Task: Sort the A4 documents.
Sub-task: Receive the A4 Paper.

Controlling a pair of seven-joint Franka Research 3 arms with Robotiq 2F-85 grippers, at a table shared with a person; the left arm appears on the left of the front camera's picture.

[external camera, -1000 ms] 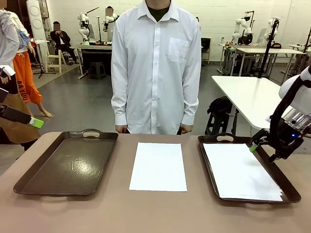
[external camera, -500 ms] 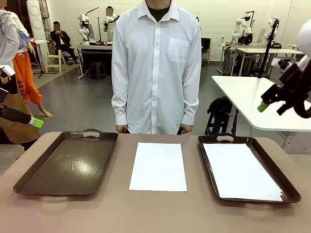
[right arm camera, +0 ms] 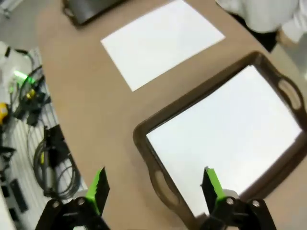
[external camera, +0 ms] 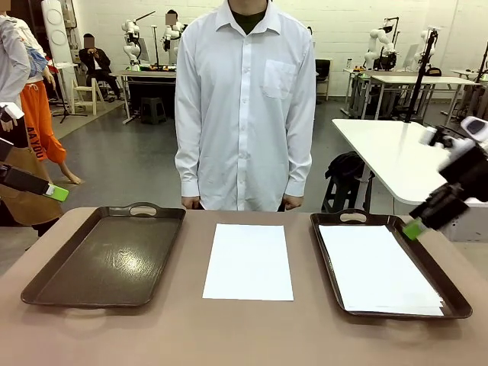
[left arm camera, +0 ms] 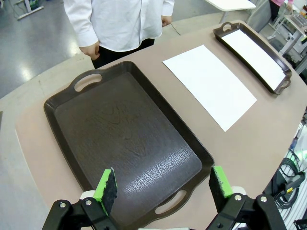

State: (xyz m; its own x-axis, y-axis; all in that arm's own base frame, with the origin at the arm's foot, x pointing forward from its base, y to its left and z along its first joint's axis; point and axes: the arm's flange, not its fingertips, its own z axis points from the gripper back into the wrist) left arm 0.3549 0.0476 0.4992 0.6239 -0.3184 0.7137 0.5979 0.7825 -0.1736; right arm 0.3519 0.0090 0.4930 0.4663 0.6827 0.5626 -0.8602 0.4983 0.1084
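Note:
One A4 document (external camera: 248, 261) lies flat at the middle of the table, apart from both trays. A stack of several white sheets (external camera: 377, 268) lies in the right dark brown tray (external camera: 353, 217). My right gripper (external camera: 414, 228) hangs open high above that tray's near end, holding nothing. The blurred right wrist view has the gripper (right arm camera: 154, 184) over the tray's near handle (right arm camera: 158, 182), with the stacked sheets (right arm camera: 225, 139) and the lone sheet (right arm camera: 163, 40) beyond. My left gripper (left arm camera: 163, 184) is open and empty above the near end of the bare left tray (left arm camera: 124, 139). At the front view's left edge, the left gripper (external camera: 53, 191) hangs high over the table.
A person in a white shirt (external camera: 244, 107) stands at the far edge, hands (external camera: 191, 202) down at the table's rim. The left tray (external camera: 107, 259) holds nothing. Cables and gear (right arm camera: 43, 158) lie off the table's side. A white table (external camera: 389, 152) stands behind on the right.
My right arm rose from low over the right tray's rim, swung high to the right, then came nearer, still high, over the tray's near end. Left arm and papers are still.

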